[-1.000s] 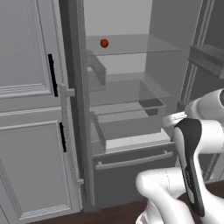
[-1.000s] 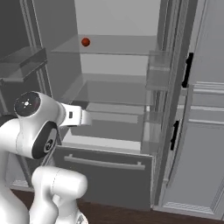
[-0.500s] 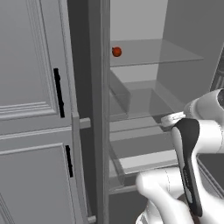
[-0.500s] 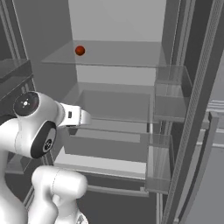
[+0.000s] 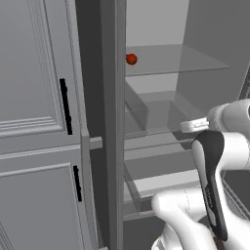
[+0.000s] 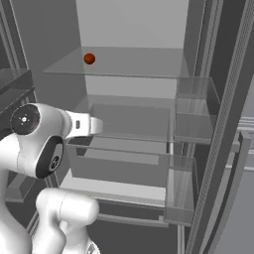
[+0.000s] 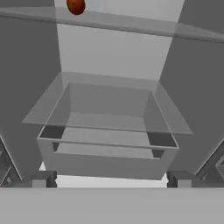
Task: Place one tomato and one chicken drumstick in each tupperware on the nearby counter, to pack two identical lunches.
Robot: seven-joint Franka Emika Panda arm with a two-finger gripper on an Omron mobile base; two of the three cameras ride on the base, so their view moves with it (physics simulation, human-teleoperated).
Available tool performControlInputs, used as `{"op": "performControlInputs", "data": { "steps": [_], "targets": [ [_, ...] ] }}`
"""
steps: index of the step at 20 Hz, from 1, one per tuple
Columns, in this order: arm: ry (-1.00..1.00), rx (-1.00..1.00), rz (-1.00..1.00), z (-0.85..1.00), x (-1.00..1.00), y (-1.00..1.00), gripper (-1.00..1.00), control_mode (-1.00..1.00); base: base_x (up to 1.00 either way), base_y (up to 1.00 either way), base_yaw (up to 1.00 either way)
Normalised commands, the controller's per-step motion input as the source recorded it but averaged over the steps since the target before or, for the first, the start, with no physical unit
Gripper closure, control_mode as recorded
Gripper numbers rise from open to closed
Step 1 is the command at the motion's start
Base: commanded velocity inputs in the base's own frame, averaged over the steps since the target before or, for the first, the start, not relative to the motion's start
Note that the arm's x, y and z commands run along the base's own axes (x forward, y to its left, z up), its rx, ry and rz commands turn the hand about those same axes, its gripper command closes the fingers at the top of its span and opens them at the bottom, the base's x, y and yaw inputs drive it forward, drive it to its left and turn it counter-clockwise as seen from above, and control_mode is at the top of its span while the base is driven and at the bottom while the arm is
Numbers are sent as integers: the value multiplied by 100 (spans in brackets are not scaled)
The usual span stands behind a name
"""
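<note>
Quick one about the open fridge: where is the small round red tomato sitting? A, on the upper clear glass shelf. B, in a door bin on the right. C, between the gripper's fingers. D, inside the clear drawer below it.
A: the small round red tomato rests on the upper clear glass shelf, toward its left back corner, well above the clear drawer and apart from the open gripper.

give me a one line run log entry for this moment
stage: facing open fridge | tomato: on upper glass shelf | gripper: open, empty, short of the tomato | drawer: below shelf
</note>
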Motion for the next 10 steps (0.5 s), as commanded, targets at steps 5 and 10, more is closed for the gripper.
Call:
{"op": "performControlInputs", "data": {
  "steps": [5,10],
  "targets": [
    [-18,2,1,83,51,6,-100,-100,0,0,0],
    [-7,10,7,86,74,19,-100,-100,0,0,0]
  ]
}}
